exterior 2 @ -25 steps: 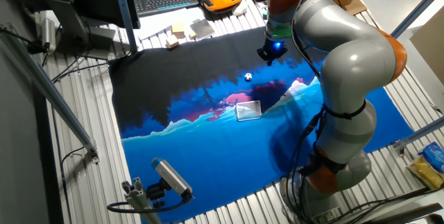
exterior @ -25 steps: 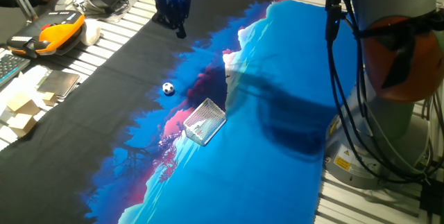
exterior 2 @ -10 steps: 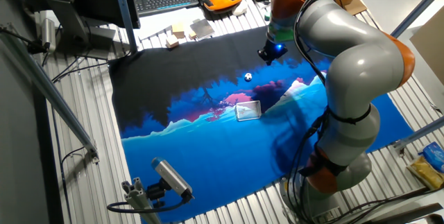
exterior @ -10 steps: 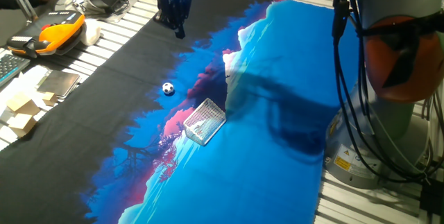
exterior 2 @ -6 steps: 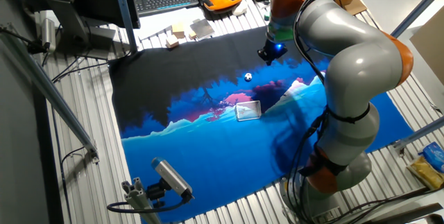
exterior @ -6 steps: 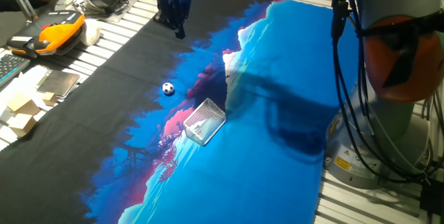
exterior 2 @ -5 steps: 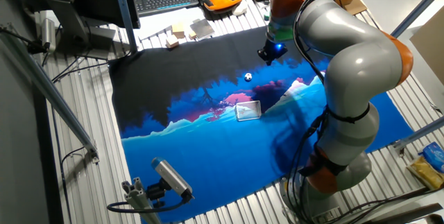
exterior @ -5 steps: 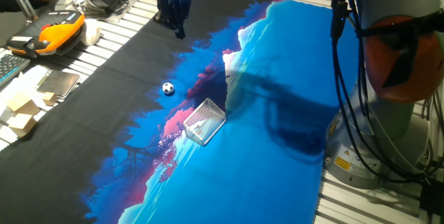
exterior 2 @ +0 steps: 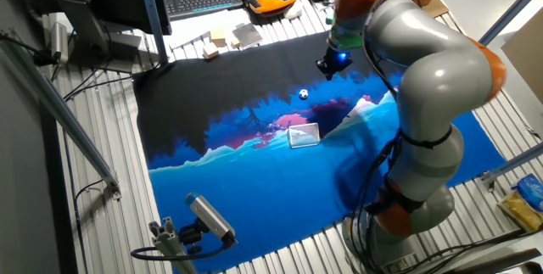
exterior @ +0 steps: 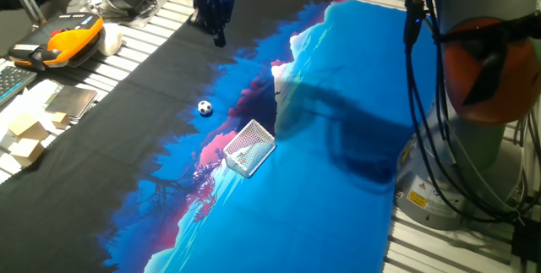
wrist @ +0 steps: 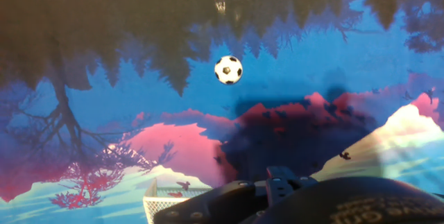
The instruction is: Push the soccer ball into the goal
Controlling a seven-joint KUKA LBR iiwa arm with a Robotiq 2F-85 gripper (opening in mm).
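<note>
Pincer (exterior: 218, 36) raised, well apart from soccer ball (exterior: 205, 108) — goal (exterior: 248, 149) off to one side, not in line. Pincer state: shut.

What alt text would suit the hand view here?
A small white soccer ball with black patches sits alone on a printed mat of blue, pink and black mountain scenery, seen from above. At the bottom edge, a corner of the white wire-mesh goal peeks out beside the dark body of the robot's hand, which touches neither.
</note>
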